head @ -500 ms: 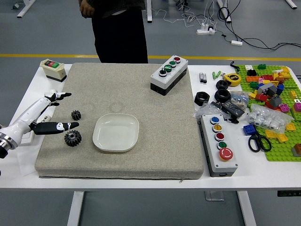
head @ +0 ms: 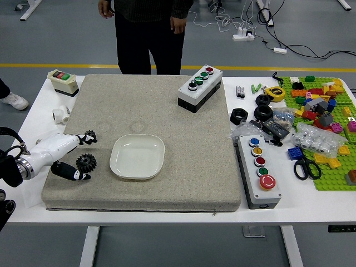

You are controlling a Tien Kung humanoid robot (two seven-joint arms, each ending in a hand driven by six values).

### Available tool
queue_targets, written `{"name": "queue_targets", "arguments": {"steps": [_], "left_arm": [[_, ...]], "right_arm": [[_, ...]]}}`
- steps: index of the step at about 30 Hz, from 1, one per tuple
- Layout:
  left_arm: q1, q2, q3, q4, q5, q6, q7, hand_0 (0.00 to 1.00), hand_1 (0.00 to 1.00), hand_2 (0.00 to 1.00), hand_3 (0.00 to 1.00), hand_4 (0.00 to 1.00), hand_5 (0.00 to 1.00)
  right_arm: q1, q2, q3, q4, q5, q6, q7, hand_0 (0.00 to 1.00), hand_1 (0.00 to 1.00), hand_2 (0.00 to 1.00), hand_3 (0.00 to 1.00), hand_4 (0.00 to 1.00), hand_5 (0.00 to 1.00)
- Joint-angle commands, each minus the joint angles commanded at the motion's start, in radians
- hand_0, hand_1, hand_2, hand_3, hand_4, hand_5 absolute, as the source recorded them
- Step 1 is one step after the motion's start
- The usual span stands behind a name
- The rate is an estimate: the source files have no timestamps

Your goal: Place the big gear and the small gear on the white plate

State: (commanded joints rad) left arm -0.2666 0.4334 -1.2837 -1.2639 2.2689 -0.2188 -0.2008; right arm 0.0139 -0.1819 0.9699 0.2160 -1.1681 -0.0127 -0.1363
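Observation:
My left hand (head: 88, 158) reaches in from the left, low over the grey mat, with fingers and thumb spread. The dark big gear (head: 86, 163) lies between them, right above the thumb, which partly overlaps its lower edge or touches it; I cannot tell which. By the upper fingertips is the small gear (head: 90, 134), partly covered by them. To the right of both gears, the white plate (head: 137, 157) rests on the mat with nothing on it. My right arm is out of view.
The mat (head: 194, 167) spans the table's middle. A button box (head: 200, 88) stands at its back right, another (head: 259, 171) to its right. White parts (head: 61, 115) and a switch box (head: 63, 82) are at left. A person (head: 149, 33) stands at the far side, hands hanging down.
My left hand has shifted right and its thumb lower, bringing the fingers around the gears. The person has moved right, and a shoe now shows at the left edge.

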Motion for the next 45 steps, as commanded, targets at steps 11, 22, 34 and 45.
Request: {"name": "queue_targets", "arguments": {"steps": [11, 22, 34, 45], "left_arm": [[-0.037, -0.001, 0.048, 0.07, 0.0, 0.02, -0.006, 0.591, 0.664, 0.71, 0.77, 0.928, 0.185], [-0.05, -0.004, 0.068, 0.107, 0.0, 0.04, -0.009, 0.435, 0.547, 0.573, 0.644, 0.646, 0.058], [-0.063, -0.002, 0.076, 0.116, 0.0, 0.05, -0.001, 0.291, 0.387, 0.443, 0.495, 0.132, 0.002], [-0.064, 0.01, 0.071, 0.074, 0.0, 0.03, 0.01, 0.236, 0.319, 0.38, 0.447, 0.109, 0.002]], "right_arm": [[-0.003, 0.002, -0.011, -0.001, 0.008, -0.001, 0.001, 0.765, 0.789, 0.843, 0.823, 0.998, 0.802], [-0.003, 0.002, -0.012, -0.001, 0.006, -0.002, 0.001, 0.765, 0.789, 0.843, 0.823, 0.998, 0.801], [0.001, 0.001, -0.007, 0.0, 0.004, -0.002, 0.002, 0.764, 0.789, 0.842, 0.823, 0.998, 0.801], [0.004, 0.0, -0.001, 0.0, -0.001, -0.002, 0.002, 0.764, 0.789, 0.842, 0.823, 0.998, 0.801]]}}
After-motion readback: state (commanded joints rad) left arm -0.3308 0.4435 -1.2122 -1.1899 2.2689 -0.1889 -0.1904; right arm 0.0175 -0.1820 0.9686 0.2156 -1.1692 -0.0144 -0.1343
